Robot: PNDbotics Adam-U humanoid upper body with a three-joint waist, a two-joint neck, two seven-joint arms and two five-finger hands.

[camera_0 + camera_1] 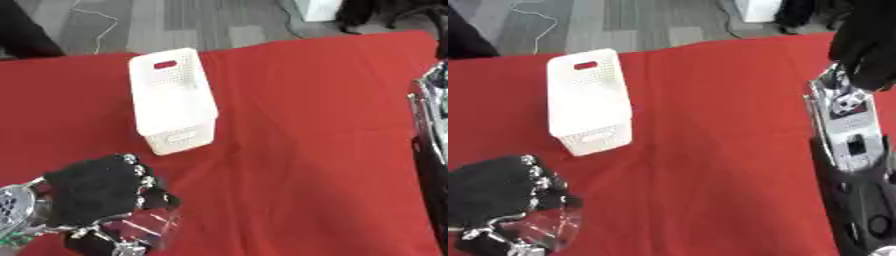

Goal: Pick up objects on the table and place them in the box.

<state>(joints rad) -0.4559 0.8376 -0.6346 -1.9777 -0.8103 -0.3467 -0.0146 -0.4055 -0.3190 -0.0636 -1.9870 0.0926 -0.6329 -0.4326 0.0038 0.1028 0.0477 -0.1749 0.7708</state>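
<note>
A: The left robot hand [92, 192] sits at the near left corner, black-gloved, its fingers curled down round a clear, crinkly thing [144, 225]. Thumb below, fingers above, the clear thing pinched between them.

B: Can you say what the clear thing is?

A: Only that it is transparent and shiny, like a plastic wrapper or a thin container. It shows the red beneath through it. It is lifted off the red cloth [297, 150], not touching it.

B: And the right robot hand?

A: The right arm [846, 145] runs up the right edge, silver and black. At its far end the right robot hand [868, 45] is a dark shape in the right eye view; I cannot tell whether its fingers are spread or curled.

B: Where is the box?

A: The white box [172, 100] stands farther back on the worktop, left of centre, well apart from the left robot hand. It is a tall perforated basket with a slot handle at its far end, through which the cloth shows red. Its open top faces up and I see nothing inside it.

B: Behind that?

A: The cloth ends, then a grey floor [201, 25] with a thin pale cable [96, 17] lying on it.
</note>
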